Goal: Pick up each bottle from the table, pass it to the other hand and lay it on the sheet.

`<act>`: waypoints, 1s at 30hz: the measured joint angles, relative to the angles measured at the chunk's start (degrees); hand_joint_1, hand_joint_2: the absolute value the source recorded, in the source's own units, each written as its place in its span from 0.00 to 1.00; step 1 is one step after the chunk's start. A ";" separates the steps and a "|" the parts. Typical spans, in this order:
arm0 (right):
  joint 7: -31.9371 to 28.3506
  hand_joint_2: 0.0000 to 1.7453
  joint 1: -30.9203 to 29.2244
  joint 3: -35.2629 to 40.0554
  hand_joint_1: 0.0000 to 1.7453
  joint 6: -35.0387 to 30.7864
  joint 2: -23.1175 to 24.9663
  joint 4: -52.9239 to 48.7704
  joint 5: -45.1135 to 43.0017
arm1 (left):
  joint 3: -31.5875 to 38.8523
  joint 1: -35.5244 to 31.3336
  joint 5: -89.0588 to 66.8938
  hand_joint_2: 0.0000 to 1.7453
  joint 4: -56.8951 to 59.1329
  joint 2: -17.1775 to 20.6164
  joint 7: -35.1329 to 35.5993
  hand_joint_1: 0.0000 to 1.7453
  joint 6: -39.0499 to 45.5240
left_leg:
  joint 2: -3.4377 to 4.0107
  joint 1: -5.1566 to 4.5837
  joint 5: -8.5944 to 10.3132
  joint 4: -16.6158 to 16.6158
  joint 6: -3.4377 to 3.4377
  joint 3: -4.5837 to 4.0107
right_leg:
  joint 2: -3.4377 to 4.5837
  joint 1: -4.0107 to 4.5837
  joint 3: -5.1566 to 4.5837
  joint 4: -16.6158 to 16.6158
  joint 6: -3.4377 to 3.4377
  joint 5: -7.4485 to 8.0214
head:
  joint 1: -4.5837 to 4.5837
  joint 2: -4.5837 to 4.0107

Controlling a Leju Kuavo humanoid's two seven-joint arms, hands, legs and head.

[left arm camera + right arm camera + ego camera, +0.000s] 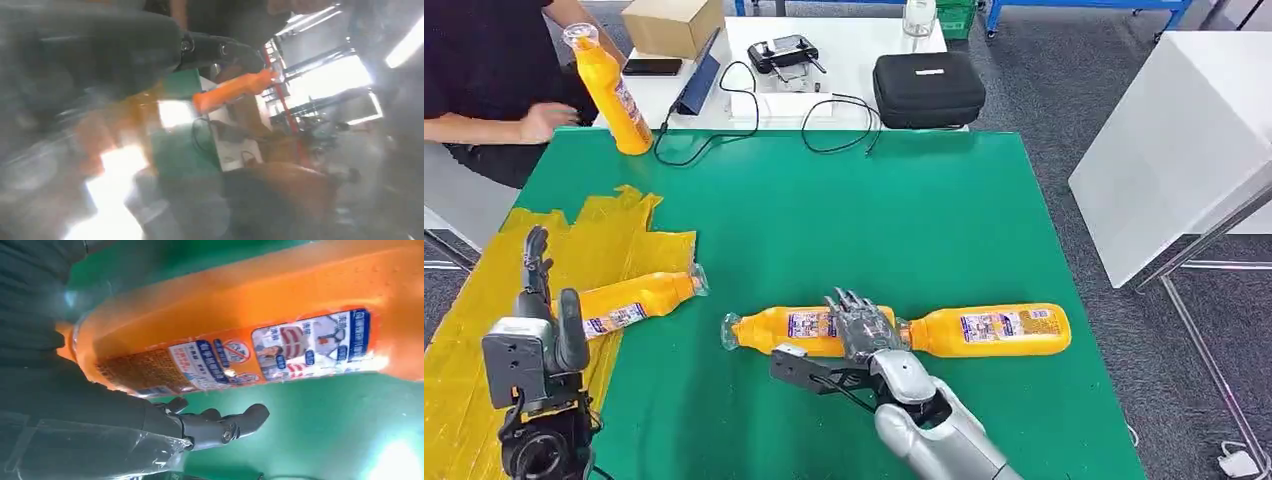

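Two orange bottles lie end to end on the green table (904, 210): the middle bottle (799, 328) with its cap to the left, and the right bottle (994, 330). My right hand (861, 325) lies over the base of the middle bottle (250, 315), fingers draped across it and not closed; one finger (225, 425) stretches out alongside it above the cloth. A third bottle (639, 298) lies on the edge of the yellow sheet (484, 300). Beside it my left hand (539, 300) is raised with fingers up, holding nothing. The left wrist view is blurred.
A person's hand (544, 120) is at the far left corner beside an upright orange bottle (614, 95), also in the left wrist view (232, 90). Behind the table are a cardboard box (674, 25), cables (744, 110), a controller (784, 50) and a black case (927, 88).
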 measured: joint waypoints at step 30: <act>-3.70 1.00 -10.32 -0.90 1.00 -0.76 7.15 26.03 1.00 | -4.04 -2.27 4.11 0.00 0.09 0.04 1.03 0.00 0.48 | 0.17 0.02 -0.18 -0.04 -0.19 1.32 | 0.11 0.02 0.51 -0.06 -0.15 -0.09 | 0.02 0.00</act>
